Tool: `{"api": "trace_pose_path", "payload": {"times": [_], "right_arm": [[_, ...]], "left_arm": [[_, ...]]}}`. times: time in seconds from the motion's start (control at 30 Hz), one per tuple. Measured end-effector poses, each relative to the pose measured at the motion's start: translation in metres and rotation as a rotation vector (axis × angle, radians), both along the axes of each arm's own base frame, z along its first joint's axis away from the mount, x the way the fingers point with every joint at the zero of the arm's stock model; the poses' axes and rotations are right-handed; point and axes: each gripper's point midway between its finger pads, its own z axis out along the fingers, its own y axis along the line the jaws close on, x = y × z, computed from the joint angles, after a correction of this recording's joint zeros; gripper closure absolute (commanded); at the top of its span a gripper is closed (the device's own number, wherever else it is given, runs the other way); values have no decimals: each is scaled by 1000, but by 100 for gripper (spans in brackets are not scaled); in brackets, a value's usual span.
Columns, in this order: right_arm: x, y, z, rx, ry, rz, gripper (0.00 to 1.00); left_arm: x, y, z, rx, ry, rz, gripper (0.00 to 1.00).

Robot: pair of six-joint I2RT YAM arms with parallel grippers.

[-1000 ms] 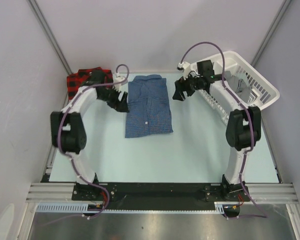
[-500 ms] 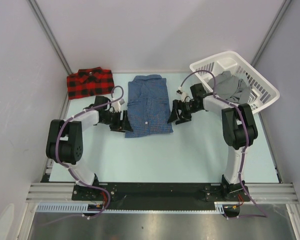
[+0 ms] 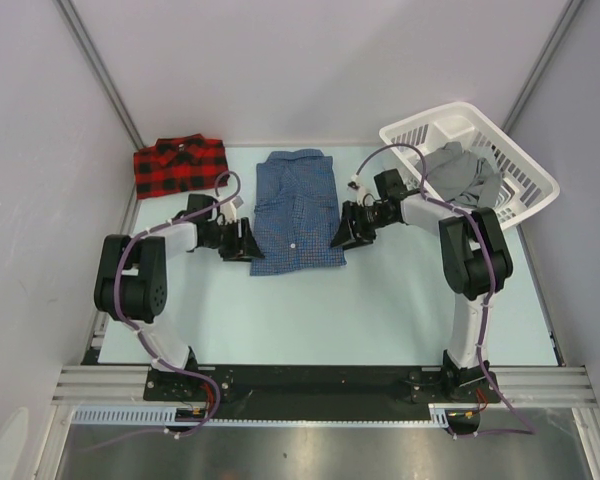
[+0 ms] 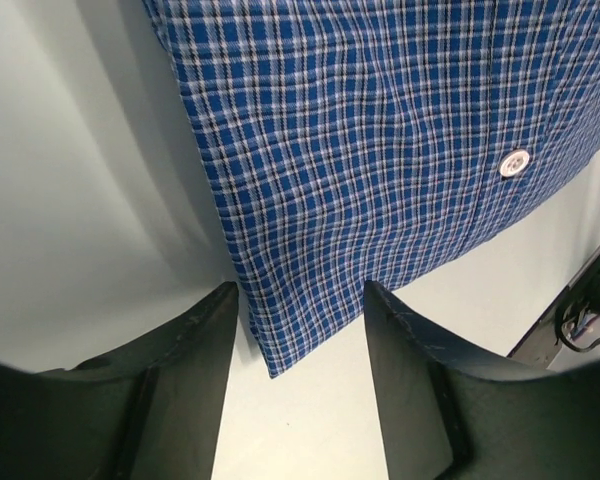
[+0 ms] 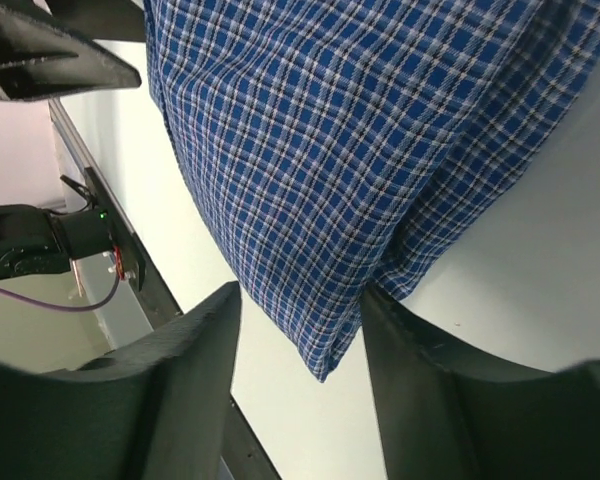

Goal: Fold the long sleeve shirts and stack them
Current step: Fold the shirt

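Dark blue fine-check collared cloth shirt (image 3: 297, 210): folded flat, collar on the far side.
Left gripper (image 4: 300, 290): jaws partly open, astride the shirt's near-left corner.
Right gripper (image 5: 300, 292): jaws partly open, astride its near-right corner.
Red-and-black plaid flannel shirt (image 3: 179, 166): folded, far-left of the blue shirt, apart.

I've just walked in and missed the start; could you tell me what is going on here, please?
The robot is working on the blue check shirt, which lies folded in the middle of the table. Its left claw and right claw each straddle one of the shirt's near corners, jaws apart. A folded red plaid shirt sits at the far left, and a white basket at the far right holds grey cloth.
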Motion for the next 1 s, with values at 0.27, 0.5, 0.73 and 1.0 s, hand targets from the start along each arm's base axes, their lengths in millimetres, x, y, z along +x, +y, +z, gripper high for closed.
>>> {"api": "trace_pose_path", "payload": {"times": [0.27,0.5,0.73,1.0], "right_arm": [[-6,-1,-5,-5,21,7,74],[-13,-5,-13,-26,48,23,100],[-28,-16,-28,-91,95,48,100],[-38,-16,-52,-133,163,71,100]], "left_arm": [[-7,1,-7,-4,23,10,63],[-20,1,-11,-7,71,-3,99],[-40,4,-15,17,133,-33,100],[-50,8,-21,43,167,-50,99]]}}
